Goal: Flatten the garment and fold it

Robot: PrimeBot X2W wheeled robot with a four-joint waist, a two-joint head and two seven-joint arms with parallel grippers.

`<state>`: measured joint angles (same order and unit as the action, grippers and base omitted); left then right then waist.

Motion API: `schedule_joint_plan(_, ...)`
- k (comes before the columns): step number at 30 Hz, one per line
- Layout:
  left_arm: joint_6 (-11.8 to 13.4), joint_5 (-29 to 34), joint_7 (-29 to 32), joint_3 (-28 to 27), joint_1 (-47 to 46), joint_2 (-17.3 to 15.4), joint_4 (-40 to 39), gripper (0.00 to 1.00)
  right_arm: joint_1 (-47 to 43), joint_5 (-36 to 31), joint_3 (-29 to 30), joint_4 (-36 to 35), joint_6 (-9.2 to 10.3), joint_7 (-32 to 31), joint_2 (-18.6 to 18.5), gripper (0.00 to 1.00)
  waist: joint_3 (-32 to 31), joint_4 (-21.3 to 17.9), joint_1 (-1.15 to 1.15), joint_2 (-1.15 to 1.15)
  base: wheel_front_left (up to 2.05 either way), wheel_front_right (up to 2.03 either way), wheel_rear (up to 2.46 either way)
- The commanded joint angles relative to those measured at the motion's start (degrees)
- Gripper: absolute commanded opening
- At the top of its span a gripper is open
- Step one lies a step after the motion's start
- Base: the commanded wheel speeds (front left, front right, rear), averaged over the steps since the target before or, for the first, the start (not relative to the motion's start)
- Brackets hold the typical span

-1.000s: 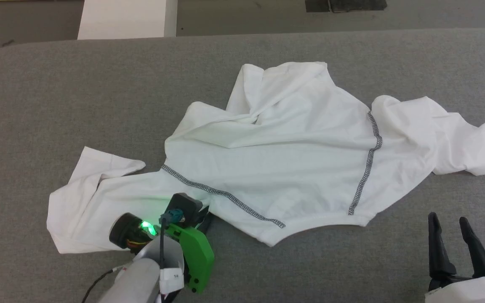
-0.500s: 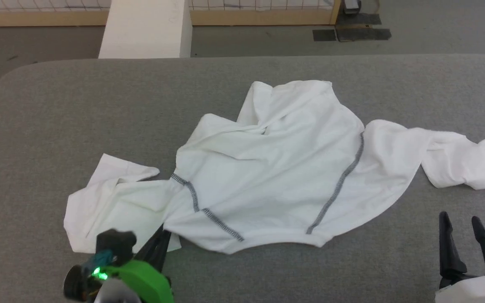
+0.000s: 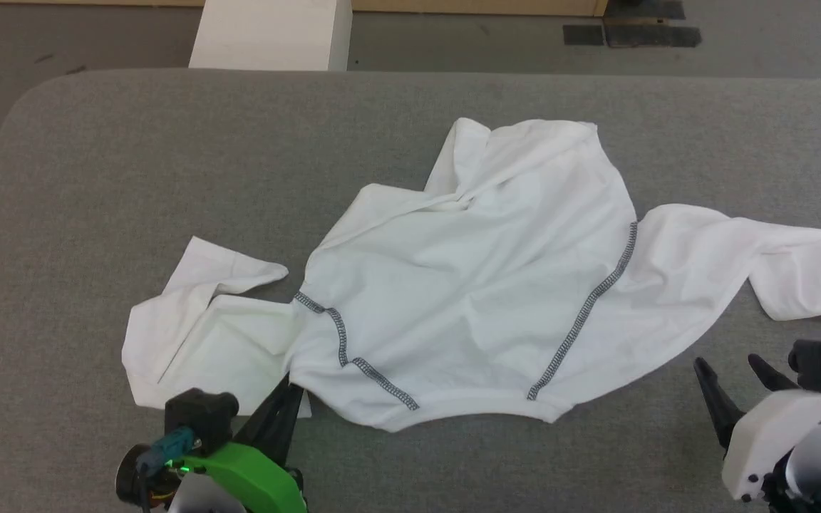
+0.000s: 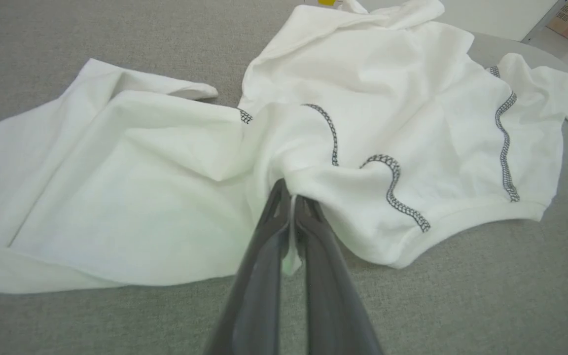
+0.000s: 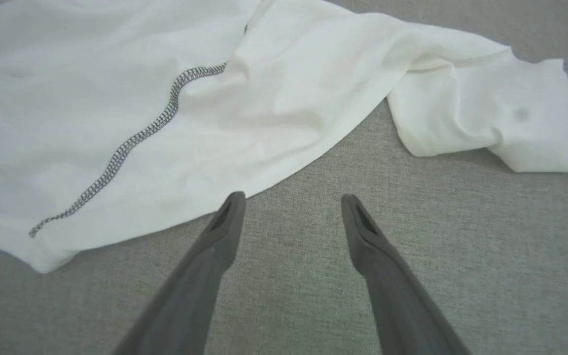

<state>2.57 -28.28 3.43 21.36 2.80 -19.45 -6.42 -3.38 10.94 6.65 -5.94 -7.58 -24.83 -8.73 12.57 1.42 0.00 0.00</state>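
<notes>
The garment (image 3: 482,285), a white long-sleeved shirt with dark zigzag seams, lies crumpled across the grey table (image 3: 97,157), its sleeves trailing left and right. At the lower left my left gripper (image 3: 289,388) is shut on the garment's near edge beside the left shoulder seam; in the left wrist view the fabric (image 4: 363,148) bunches between the closed fingertips of that gripper (image 4: 291,192). My right gripper (image 3: 735,367) stands open over bare table just off the garment's right underarm edge. In the right wrist view this gripper (image 5: 291,199) is spread wide with nothing between, the garment (image 5: 116,123) lying just beyond the tips.
A white box (image 3: 271,35) stands on the floor beyond the table's far edge. The table's rounded far-left corner (image 3: 22,107) is in view. Bare grey surface lies left of the garment and along the near edge.
My left gripper has pulled the garment's near edge toward me and left, buckling the left shoulder seam. The right gripper has tilted and come further into the picture. The head camera has shifted.
</notes>
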Motion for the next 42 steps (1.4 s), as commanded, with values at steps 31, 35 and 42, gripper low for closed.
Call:
schedule_joint_plan(31, -3.3, 0.3, -1.2, 5.0, -9.6, 3.6, 5.4, 0.0, 11.1, -0.1, -7.3, 8.2, 0.09, -9.5, -4.6, 0.0, 5.5, 7.1, 0.0, 0.0, 0.0, 0.0, 0.0)
schedule_joint_plan(35, -3.5, -0.4, -3.7, 4.0, -9.1, 3.6, 6.0, 0.0, 10.8, 0.1, -4.6, 7.6, 0.09, -3.5, -2.7, 0.0, 3.0, 5.8, 0.0, 0.0, 0.0, 0.0, 0.0)
schedule_joint_plan(42, -2.6, -2.1, -8.3, 0.3, -9.2, 3.6, 3.1, 0.0, 11.2, 2.8, -0.2, 1.6, 0.09, 7.0, 2.0, 0.0, -3.9, 1.9, 0.0, 0.0, 0.0, 0.0, 0.0)
